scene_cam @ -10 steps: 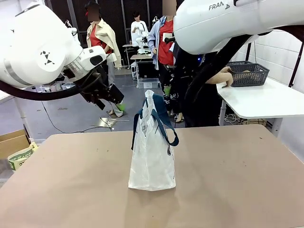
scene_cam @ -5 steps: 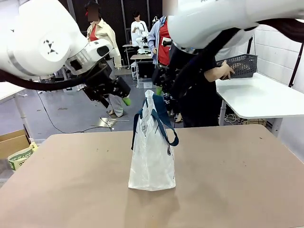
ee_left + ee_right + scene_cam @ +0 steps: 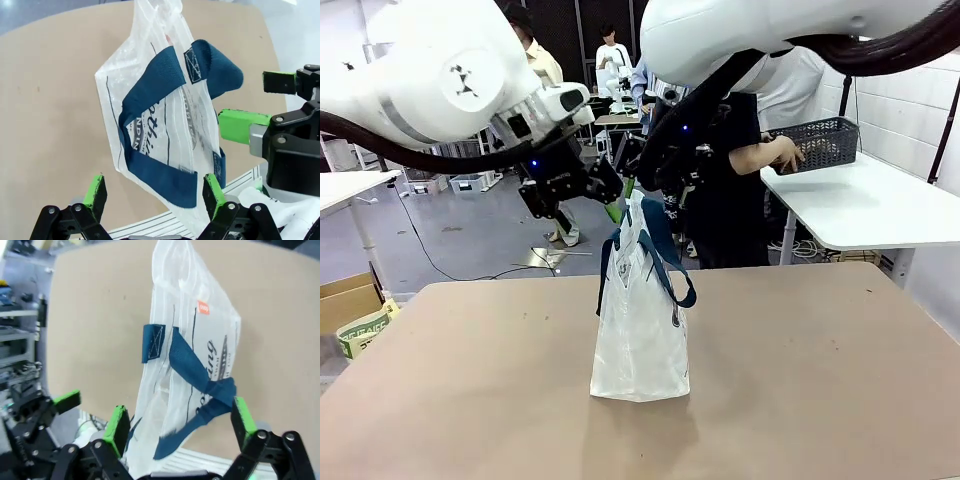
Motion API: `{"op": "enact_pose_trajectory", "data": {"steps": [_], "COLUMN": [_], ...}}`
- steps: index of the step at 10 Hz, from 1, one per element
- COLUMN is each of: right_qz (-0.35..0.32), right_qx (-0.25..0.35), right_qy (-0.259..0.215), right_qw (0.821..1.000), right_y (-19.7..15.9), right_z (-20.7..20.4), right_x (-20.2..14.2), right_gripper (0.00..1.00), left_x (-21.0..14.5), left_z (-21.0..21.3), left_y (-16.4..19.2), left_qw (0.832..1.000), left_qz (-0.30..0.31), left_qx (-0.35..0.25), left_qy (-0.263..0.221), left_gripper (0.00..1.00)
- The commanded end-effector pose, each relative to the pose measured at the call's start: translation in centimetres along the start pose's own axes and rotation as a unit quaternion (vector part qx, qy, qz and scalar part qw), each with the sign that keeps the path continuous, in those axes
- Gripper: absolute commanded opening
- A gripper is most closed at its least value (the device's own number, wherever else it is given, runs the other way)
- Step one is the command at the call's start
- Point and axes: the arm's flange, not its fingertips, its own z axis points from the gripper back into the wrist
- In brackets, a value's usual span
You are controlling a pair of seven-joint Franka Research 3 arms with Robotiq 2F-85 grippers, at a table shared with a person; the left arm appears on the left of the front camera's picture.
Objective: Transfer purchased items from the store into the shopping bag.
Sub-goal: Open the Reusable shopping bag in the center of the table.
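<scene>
You're hovering both grippers by the top of the shopping bag, which is standing upright on the table — left gripper and right gripper gaping wide, gripping nothing. You're looking at the very start, I judge — all loading is waiting.

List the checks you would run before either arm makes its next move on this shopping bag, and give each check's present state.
1. Shopping bag standing upright on the table: ok.
2. Left gripper open, near the bag's top: ok.
3. Right gripper open, near the bag's top: ok.
4. Bag mouth spread wide enough for items: not ok, it looks pressed flat.
5. The two grippers apart from each other: ok.
6. Items ready in the mesh basket by the person's hand: cannot tell.
</scene>
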Motion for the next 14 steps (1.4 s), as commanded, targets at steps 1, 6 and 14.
{"op": "enact_pose_trajectory", "data": {"steps": [1,6,14], "right_qz": [-0.023,-0.063,-0.076], "right_qx": [-0.014,-0.017,-0.042], "right_qy": [0.017,0.061,0.115], "right_qw": [0.999,0.996,0.99], "right_y": [-0.1,-1.7,-2.7], "right_z": [-0.7,-3.7,-7.5], "right_x": [1.4,2.2,3.5], "right_gripper": [1.0,1.0,1.0], "left_x": [0.9,0.5,-0.1], "left_z": [-0.8,-2.4,-3.4], "left_y": [0.0,0.5,-0.8], "left_qw": [1.0,0.999,0.999], "left_qz": [0.004,0.022,0.0], "left_qx": [-0.009,-0.023,-0.008], "left_qy": [0.017,0.03,0.032], "left_gripper": [1.0,1.0,1.0]}}
